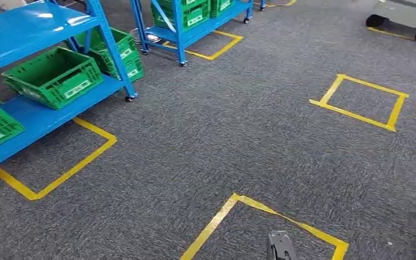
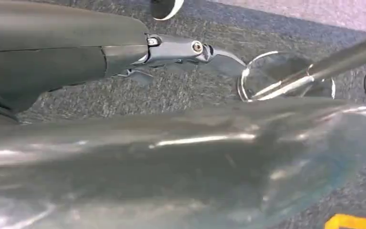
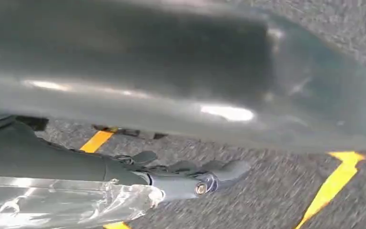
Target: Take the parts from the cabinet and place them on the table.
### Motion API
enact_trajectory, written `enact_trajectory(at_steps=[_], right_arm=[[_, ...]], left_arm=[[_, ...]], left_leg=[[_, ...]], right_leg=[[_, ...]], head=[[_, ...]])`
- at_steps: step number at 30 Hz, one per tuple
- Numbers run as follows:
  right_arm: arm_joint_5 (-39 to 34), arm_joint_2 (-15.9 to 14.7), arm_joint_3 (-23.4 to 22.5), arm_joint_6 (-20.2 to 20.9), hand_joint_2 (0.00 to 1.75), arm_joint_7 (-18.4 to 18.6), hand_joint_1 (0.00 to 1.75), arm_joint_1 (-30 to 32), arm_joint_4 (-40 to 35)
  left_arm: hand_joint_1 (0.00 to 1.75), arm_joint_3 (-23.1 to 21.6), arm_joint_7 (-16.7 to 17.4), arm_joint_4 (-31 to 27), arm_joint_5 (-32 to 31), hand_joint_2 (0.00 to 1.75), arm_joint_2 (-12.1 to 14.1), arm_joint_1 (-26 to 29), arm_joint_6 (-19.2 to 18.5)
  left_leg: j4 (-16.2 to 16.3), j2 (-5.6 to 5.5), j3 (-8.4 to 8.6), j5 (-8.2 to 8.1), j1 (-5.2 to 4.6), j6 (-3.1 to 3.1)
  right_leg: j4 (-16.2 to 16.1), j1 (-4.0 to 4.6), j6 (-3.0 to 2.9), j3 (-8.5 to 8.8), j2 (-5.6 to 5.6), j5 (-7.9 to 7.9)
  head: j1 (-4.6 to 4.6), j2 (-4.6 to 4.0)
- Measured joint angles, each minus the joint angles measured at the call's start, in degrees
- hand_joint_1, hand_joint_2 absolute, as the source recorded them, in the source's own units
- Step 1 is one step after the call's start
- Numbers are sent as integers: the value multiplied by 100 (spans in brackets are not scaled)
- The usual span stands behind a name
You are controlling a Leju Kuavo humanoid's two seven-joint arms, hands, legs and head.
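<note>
Head view: blue cabinet point(image 1: 38, 116) holds green bins point(image 1: 54, 76). Left hand point(image 2: 171, 52) fingers lie straight, empty. Right hand point(image 3: 190, 176) fingers curl, empty.

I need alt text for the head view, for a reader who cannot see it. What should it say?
A blue shelf rack at the left holds green crates above a grey carpet marked with yellow tape squares. A second blue rack with more green crates stands further back, and a small dark part of the robot shows at the bottom edge.
</note>
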Motion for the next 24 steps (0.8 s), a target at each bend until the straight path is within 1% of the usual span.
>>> enact_trajectory(at_steps=[1,2,3,4,5,6,7,8,9,10,11,12,13,14,15,16,17,18,19,20,21,22,23,24], right_arm=[[0,0,0,0,0,0,0,0,0],[0,0,-2,0,0,0,0,-1,0],[0,0,-2,0,0,0,0,-2,0],[0,0,-4,-2,0,0,0,-2,0],[-2,0,-4,-2,0,0,0,-3,0],[-9,0,-4,-2,0,0,0,0,0],[-20,0,-4,-4,0,-2,0,6,0],[-28,0,-7,-9,0,-4,0,9,0],[-37,0,-13,-18,0,-2,0,10,0],[-42,0,-20,-22,0,-2,0,13,0],[-44,7,-24,-22,0,-4,0,13,0],[-48,13,-28,-22,0,-15,0,4,0],[-57,13,-39,-26,0,-28,0,12,0],[-66,13,-61,-33,0,-37,0,32,0],[-70,13,-70,-35,0,-44,0,46,0],[-70,13,-79,-37,0,-46,0,54,0],[-70,11,-83,-37,0,-46,0,56,0],[-72,11,-87,-37,0,-46,0,55,0],[-72,11,-90,-37,0,-50,0,55,0],[-72,11,-90,-37,0,-59,0,55,0],[-70,11,-92,-37,0,-77,0,56,0],[-70,11,-92,-37,0,-105,0,63,0],[-70,0,-96,-37,0,-129,0,84,0],[-79,-4,-103,-37,0,-138,0,101,0]], left_arm=[[0,0,4,0,-2,0,0,4,9],[0,0,13,0,-4,0,2,9,26],[0,0,30,0,-9,0,2,10,42],[0,0,48,0,-15,0,2,9,50],[0,0,59,0,-20,0,2,5,59],[0,0,63,0,-24,0,2,2,64],[0,0,74,0,-37,0,2,-2,66],[0,0,74,0,-57,0,2,-10,70],[0,0,74,2,-63,0,2,-3,70],[0,0,76,2,-65,0,0,16,70],[0,0,74,4,-68,0,4,38,70],[0,0,74,9,-70,0,15,52,61],[0,0,74,9,-74,0,24,47,51],[0,0,74,9,-79,0,26,24,35],[0,0,74,9,-83,0,20,0,26],[0,0,74,11,-83,0,11,-6,24],[0,0,74,15,-83,0,9,1,24],[0,0,74,15,-83,0,13,15,24],[0,0,74,15,-83,0,22,21,24],[0,0,74,15,-83,0,22,20,24],[0,0,74,15,-83,0,24,15,24],[0,0,72,15,-83,0,20,2,26],[0,0,63,15,-83,0,15,-30,37],[0,0,55,17,-87,0,11,-37,39]], left_leg=[[1,-66,-6,4,-9,6],[2,-138,-6,8,-19,13],[3,-211,-5,11,-23,14],[4,-298,-3,15,-25,13],[5,-383,3,18,-21,8],[5,-475,5,27,-5,-6],[14,-527,-21,46,-25,-39],[28,-613,-61,65,4,-69],[11,-664,-88,97,26,-115],[-21,-717,-97,125,49,-158],[-39,-789,-116,154,46,-204],[15,-453,-138,64,20,-216],[205,-141,-220,-126,-20,-236],[607,-20,-394,-387,-27,-256],[1061,27,-582,-614,-26,-267],[1487,46,-749,-781,-21,-279],[1694,55,-809,-813,-20,-287],[1619,59,-724,-712,-21,-291],[1308,71,-528,-519,-24,-286],[850,119,-256,-300,-30,-272],[339,313,56,-113,-50,-248],[34,635,250,-106,-93,-229],[-104,585,257,-131,-125,-159],[-63,539,218,-115,-119,-117]], right_leg=[[379,2,-7,-181,20,-125],[476,2,-28,-235,28,-97],[311,3,-52,-163,35,53],[-64,3,-83,18,62,289],[-574,1,-118,268,158,555],[-1135,-10,-142,541,409,782],[-1266,-46,-129,628,633,714],[-1340,-42,-85,677,592,708],[-1323,-23,-81,657,546,709],[-1319,3,-90,652,489,717],[-1362,-8,-124,659,420,759],[-1409,-30,-152,672,318,798],[-1431,-26,-178,673,261,816],[-1431,-20,-188,661,170,821],[-1430,-15,-189,651,67,820],[-1429,-11,-192,646,-42,819],[-1429,-10,-193,644,-132,819],[-1429,-9,-192,645,-219,818],[-1429,-9,-191,650,-298,817],[-1429,-9,-188,658,-371,815],[-1429,-7,-173,675,-435,806],[-1424,29,-153,672,-494,793],[-1379,65,-127,651,-565,778],[-1389,74,-111,653,-638,786]], head=[[7,0],[4,0],[7,0],[7,0],[6,0],[7,0],[2,0],[9,0],[2,0],[9,0],[9,0],[0,0],[-59,0],[-64,0],[-68,0],[-61,0],[-66,0],[-66,0],[-66,0],[-66,0],[-68,0],[-70,0],[-85,0],[-59,0]])
